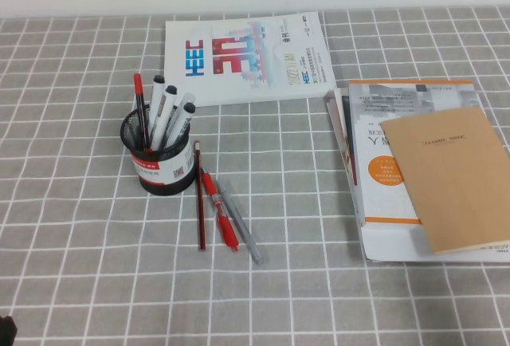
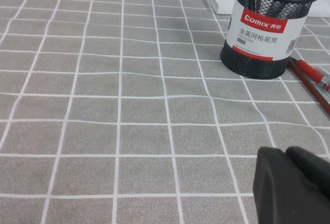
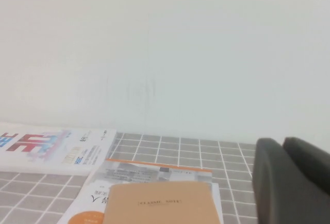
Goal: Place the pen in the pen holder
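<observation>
1. I see the slim black-barrelled, red-capped pen (image 1: 141,112) standing in the round black wire-mesh pen holder (image 1: 158,161) on the grey checked worktop (image 1: 96,242)
2. My left hand (image 2: 294,185) sits low near the holder; right hand (image 3: 291,182) raised over the tan notebook (image 3: 157,206); both are closed and empty

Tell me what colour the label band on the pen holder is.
Red and white, on the black mesh pen holder; the left wrist view shows it best.

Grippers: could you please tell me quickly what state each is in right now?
Left gripper: low over the cloth, holding nothing; closed.
Right gripper: raised near the notebook, holding nothing; closed.
</observation>
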